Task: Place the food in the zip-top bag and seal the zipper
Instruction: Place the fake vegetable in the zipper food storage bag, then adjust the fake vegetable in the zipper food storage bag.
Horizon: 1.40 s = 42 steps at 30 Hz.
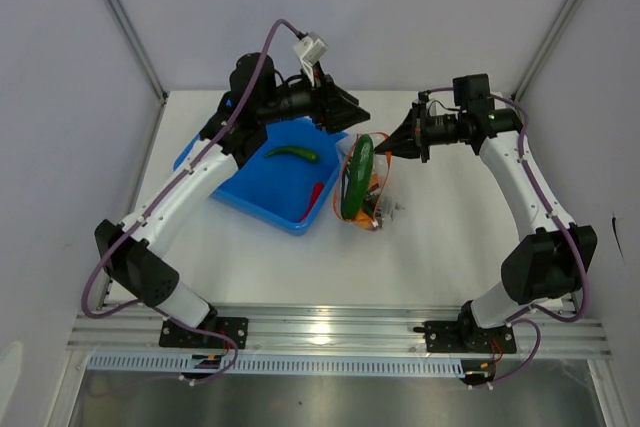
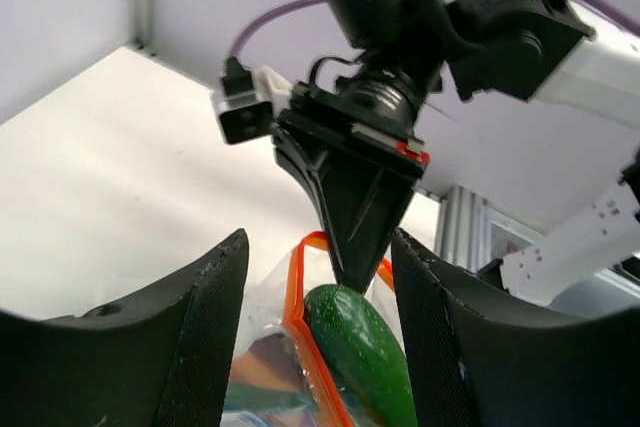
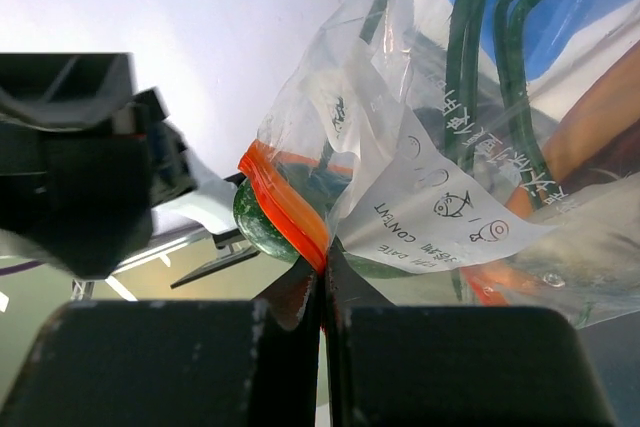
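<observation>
Right pincer point(image 3: 325, 262) is fully closed, nipping the zipper point(image 3: 290, 209) at one edge of the mouth. My read is that it's there to hang the zip-top bag point(image 3: 430, 177) so the opening gapes toward the other arm. The bag body droops away below and beyond its tip. Left pincer point(image 1: 350, 117) has jaws parted about midway and holds nothing that I can see. It sits just across the mouth from the right one, lined up on the opening, which looks like a feed or release pose. A dark green vegetable point(image 1: 357, 177) sits in the mouth inside the orange loop. Its rounded end is right under the right pincer's tip and its long axis runs down into the bag. From above it reads as steeply upright with a slight lean. I can't tell if it brushes the left fingers, or how deep it has gone. The strip is bowed open, so the bag is not sealed yet. A green pod point(image 1: 291, 153) and a red chili point(image 1: 315, 193) lie in the blue tray point(image 1: 250, 192), below and beside the left pincer, so loading looks unfinished.
</observation>
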{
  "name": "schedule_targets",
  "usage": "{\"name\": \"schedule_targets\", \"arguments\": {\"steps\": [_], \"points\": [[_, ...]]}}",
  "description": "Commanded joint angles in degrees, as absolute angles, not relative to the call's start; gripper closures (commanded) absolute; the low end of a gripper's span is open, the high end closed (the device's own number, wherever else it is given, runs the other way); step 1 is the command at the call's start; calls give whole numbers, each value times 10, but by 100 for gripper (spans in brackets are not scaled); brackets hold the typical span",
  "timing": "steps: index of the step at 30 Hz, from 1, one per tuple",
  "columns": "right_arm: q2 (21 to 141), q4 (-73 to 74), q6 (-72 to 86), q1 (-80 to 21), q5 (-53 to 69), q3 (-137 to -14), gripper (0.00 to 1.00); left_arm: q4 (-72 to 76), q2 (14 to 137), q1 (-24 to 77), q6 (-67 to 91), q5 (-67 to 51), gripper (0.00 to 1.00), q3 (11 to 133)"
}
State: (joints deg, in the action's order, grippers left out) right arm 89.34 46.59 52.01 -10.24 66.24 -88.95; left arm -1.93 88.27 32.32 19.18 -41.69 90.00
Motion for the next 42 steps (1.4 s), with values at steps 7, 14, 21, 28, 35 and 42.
{"name": "schedule_targets", "arguments": {"steps": [7,14,21,28,35,42], "points": [[868,482,519,-98,627,-903,100,-373,884,359,178,-195,33,1043],[867,467,542,-98,578,-907,100,-491,896,400,217,-170,35,1061],[863,473,537,-98,551,-901,100,-546,925,437,222,-137,35,1121],[865,484,528,-98,532,-908,100,-554,953,449,225,-134,35,1142],[867,484,529,-98,533,-907,100,-546,993,453,211,-129,37,1155],[867,483,530,-98,533,-906,100,-542,1014,454,214,-138,39,1161]]}}
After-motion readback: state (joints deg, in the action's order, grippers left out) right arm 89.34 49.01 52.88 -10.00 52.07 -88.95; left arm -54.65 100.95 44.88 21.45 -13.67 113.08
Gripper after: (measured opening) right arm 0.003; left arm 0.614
